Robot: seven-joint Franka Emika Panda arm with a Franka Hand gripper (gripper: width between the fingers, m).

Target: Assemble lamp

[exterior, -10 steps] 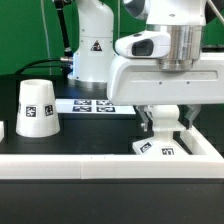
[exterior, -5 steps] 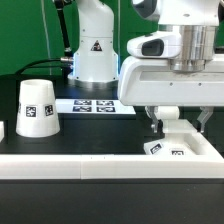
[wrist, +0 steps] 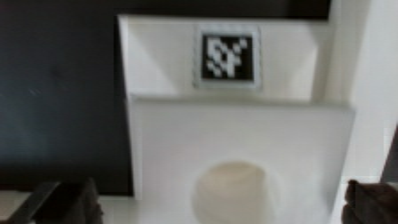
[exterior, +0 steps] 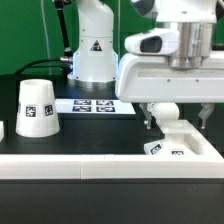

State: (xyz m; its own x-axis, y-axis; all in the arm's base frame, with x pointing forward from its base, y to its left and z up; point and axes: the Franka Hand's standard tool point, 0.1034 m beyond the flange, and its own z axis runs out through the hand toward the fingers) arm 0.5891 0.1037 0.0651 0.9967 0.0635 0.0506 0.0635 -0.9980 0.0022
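The arm is the biggest thing in the exterior view. It hangs wrist-down over that view's right side, probably so its camera looks straight onto the part below. There is one arm, and its pedestal stands at the back.

One black desk carries everything, with a white rail along its near edge, likely there to stop parts sliding off. One marker board lies flat at the foot of the pedestal. It shows four tags.

One shade stands wide end down at the exterior view's left, well apart from the arm. Resting on its rim keeps it stable, and two tags face the camera.

One base lies flat against the rail, directly under the wrist. Its socket faces up, with a bulb in it. Two tags show on it in the exterior view and one in the wrist view.

The jaws are released and spread wide, with one dark fingertip on each side of the base. They grip nothing, which looks like having just let go of the bulb.

One white bulb can be picked out, between the jaws.
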